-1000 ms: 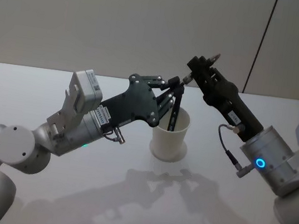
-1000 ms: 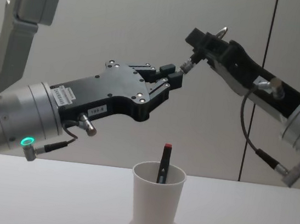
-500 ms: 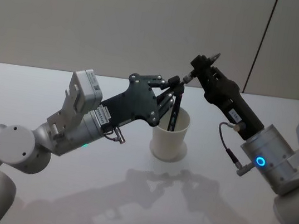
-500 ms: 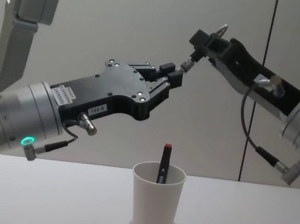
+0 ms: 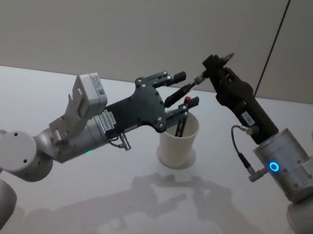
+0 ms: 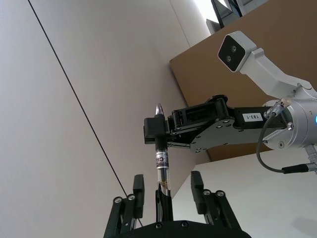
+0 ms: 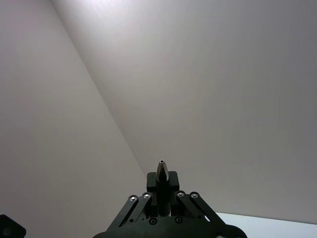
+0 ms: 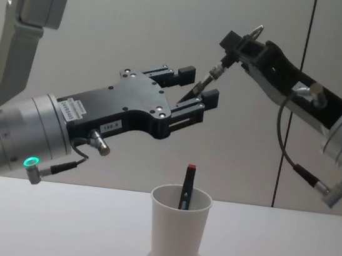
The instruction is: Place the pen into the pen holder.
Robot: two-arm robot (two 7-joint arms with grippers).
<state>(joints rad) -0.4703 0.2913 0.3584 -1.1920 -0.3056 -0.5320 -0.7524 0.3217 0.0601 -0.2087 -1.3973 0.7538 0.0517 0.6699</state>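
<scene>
The pen (image 8: 210, 76) is a slim clear-and-black one with a metal tip, held slanted in the air above the pen holder (image 8: 177, 236), a white paper cup on the table. My right gripper (image 8: 235, 45) is shut on the pen's upper end near the tip (image 7: 162, 168). My left gripper (image 8: 198, 86) is open, its fingers standing apart on either side of the pen's lower part (image 6: 161, 163). From the head view the pen (image 5: 194, 80) runs between my left gripper (image 5: 185, 89) and right gripper (image 5: 211, 63), over the cup (image 5: 177, 143).
A second pen with a red cap (image 8: 187, 187) stands inside the cup, leaning on its wall. The white table (image 5: 73, 199) spreads around the cup. A plain wall with a dark vertical seam (image 8: 303, 88) lies behind.
My left gripper's fingers have spread open and let go of the pen. The right gripper keeps its hold and has shifted slightly up and to the right.
</scene>
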